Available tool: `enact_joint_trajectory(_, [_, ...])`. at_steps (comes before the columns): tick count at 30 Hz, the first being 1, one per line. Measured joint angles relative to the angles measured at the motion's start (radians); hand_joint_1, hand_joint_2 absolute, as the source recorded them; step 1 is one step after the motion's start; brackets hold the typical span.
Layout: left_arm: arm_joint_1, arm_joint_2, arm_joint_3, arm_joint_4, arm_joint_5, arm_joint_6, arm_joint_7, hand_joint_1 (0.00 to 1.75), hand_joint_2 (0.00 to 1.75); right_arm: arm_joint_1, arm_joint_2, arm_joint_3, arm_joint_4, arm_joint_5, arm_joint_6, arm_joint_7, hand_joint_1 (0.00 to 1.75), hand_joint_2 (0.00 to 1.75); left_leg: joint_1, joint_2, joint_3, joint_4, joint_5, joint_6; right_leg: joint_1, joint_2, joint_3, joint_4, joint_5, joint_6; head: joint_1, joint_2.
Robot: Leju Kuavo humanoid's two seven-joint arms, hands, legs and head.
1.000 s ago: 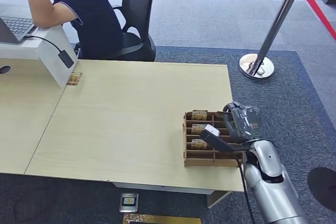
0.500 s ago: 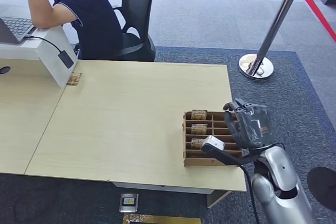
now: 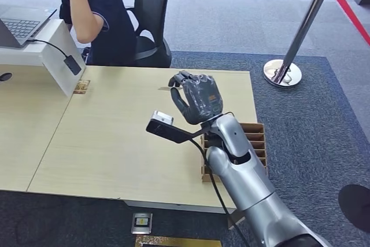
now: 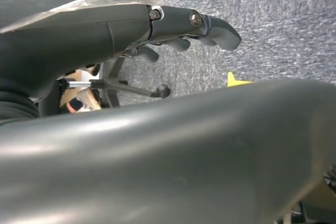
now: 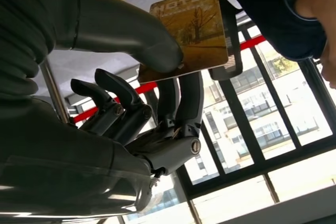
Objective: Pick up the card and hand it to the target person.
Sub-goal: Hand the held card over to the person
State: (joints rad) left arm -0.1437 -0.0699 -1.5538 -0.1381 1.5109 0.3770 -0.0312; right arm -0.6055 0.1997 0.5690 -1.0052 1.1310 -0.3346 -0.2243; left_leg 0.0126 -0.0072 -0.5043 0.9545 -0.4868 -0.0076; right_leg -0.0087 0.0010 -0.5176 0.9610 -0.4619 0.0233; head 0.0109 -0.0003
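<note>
**Card picked, handover pending**

Pickup done: card [image 5: 186,35] pinched between thumb and fingers [image 5: 190,103] of right hand [image 3: 196,98], clear of the wooden tray [image 3: 257,137]. Hand raised above the table [image 3: 122,137], well beyond the tray toward the far edge, card edge-on in the head view. Person [image 3: 93,15] seated at the table's far side, past the hand, head propped on one arm, no hand reaching out yet. Left: extend the card further across the table and release once taken. More cards likely in the tray, mostly hidden behind the arm. Left hand [image 4: 186,24] hanging low over carpet, empty; fingers' state impossible to tell.
</note>
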Motion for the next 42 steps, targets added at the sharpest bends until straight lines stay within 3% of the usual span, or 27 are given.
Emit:
enact_joint_trajectory(5, [0.0,-0.003,0.0,0.0,-0.032,0.001,0.028,0.0,0.0,-0.047,0.075,0.004,0.125,-0.005,-0.04,0.005,1.75,1.75,0.0,0.0,-0.001,0.0,0.0,0.0,0.0,0.0,0.0,0.0,0.0,0.0,0.0,0.0])
enact_joint_trajectory(14, [0.0,-0.006,0.0,0.0,-0.037,0.004,0.038,0.0,0.0,-0.087,0.131,-0.005,0.271,-0.011,-0.077,-0.018,1.75,1.75,0.0,0.0,0.0,0.0,0.0,0.0,0.0,0.0,0.0,0.0,0.0,0.0,0.0,0.0])
enact_joint_trajectory(40, [-0.001,-0.006,0.0,0.0,-0.086,0.006,0.063,0.0,0.0,-0.087,0.153,-0.017,0.345,-0.031,-0.085,-0.014,1.75,1.75,0.0,0.0,-0.001,0.0,0.0,0.0,0.0,0.0,-0.001,0.0,0.0,0.0,0.0,0.0])
enact_joint_trajectory(42, [-0.001,-0.006,0.0,0.0,-0.081,0.008,0.063,0.0,0.0,-0.088,0.153,-0.013,0.346,-0.057,-0.085,-0.021,0.9,1.75,0.0,0.0,-0.001,0.0,0.0,0.0,0.0,0.0,-0.001,0.0,0.0,0.0,0.0,0.0])
